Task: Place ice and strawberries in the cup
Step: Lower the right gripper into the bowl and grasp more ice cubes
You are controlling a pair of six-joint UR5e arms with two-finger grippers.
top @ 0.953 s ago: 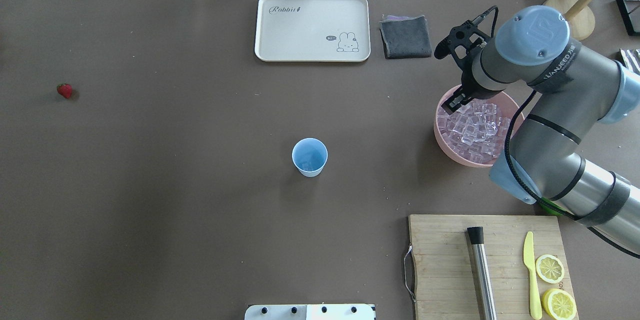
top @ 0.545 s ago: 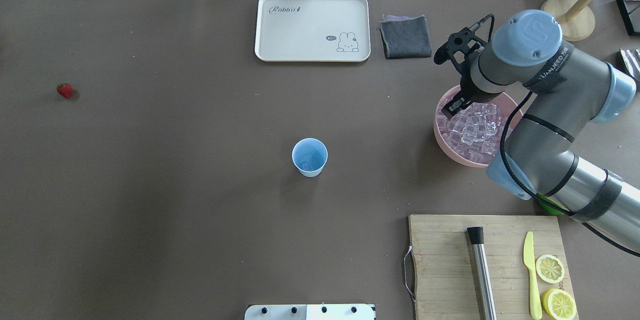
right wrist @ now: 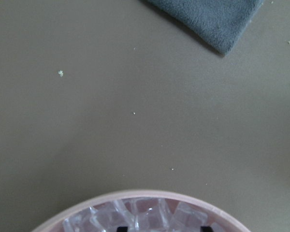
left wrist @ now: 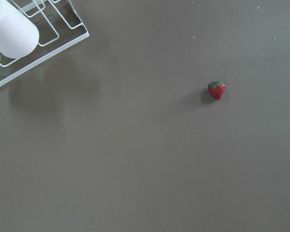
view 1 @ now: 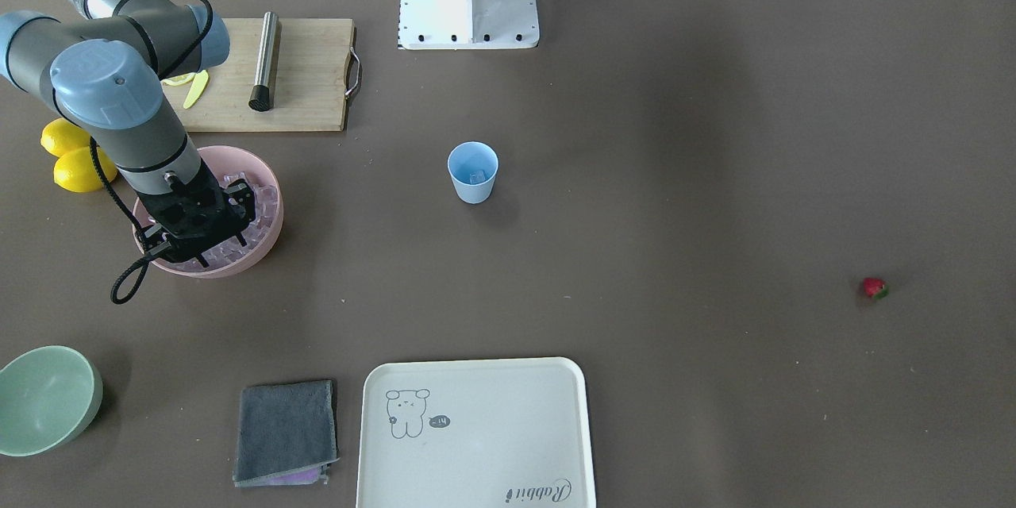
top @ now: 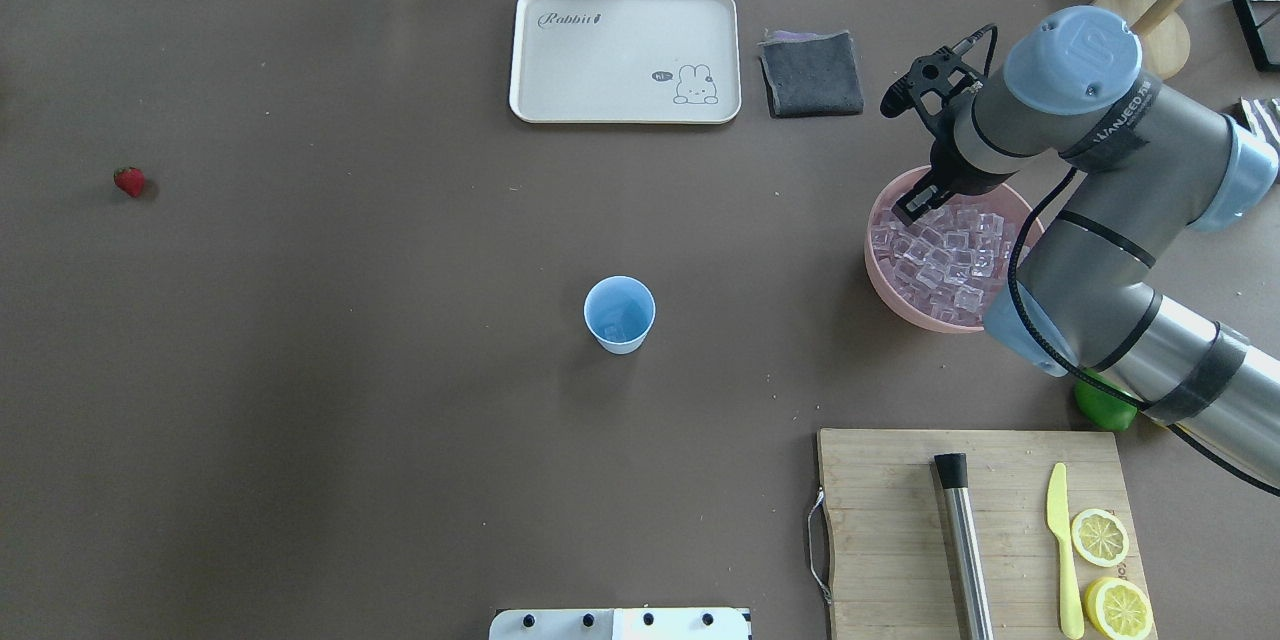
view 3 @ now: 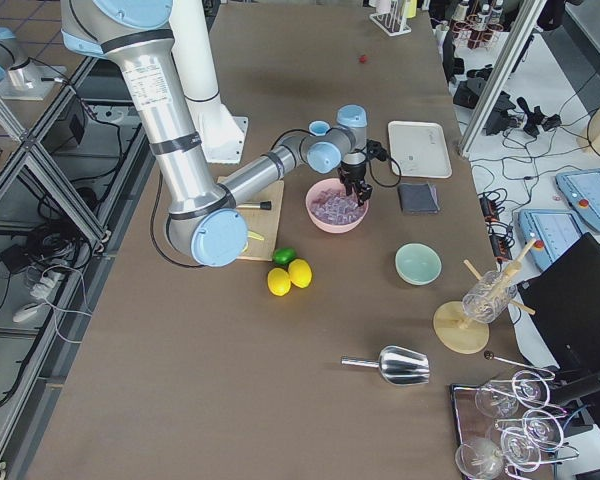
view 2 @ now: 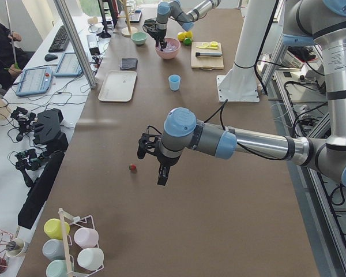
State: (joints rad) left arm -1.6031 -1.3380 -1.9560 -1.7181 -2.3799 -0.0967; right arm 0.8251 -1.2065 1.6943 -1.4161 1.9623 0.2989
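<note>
The light-blue cup (top: 620,313) stands upright mid-table, and one clear cube seems to lie inside it (view 1: 473,171). The ice (top: 945,255) fills a pink bowl (top: 885,290) at the right. My right gripper (top: 915,210) points down into the bowl's far-left part. Its fingertips (right wrist: 205,228) stand apart among the cubes, open. The strawberry (top: 129,181) lies alone at the far left and shows in the left wrist view (left wrist: 216,90). My left gripper (view 2: 161,173) hovers beside the strawberry (view 2: 132,167). I cannot tell if it is open or shut.
A cream tray (top: 625,55) and a grey cloth (top: 812,72) lie at the back. A cutting board (top: 890,540) with a metal muddler, yellow knife and lemon halves sits front right. A lime (top: 1103,407), whole lemons (view 1: 75,159), a green bowl (view 1: 44,401) and a cup rack (left wrist: 19,38) are about.
My right wrist has shifted slightly right and back over the pink bowl, with the fingers still down among the ice. The cup and the strawberry have not moved.
</note>
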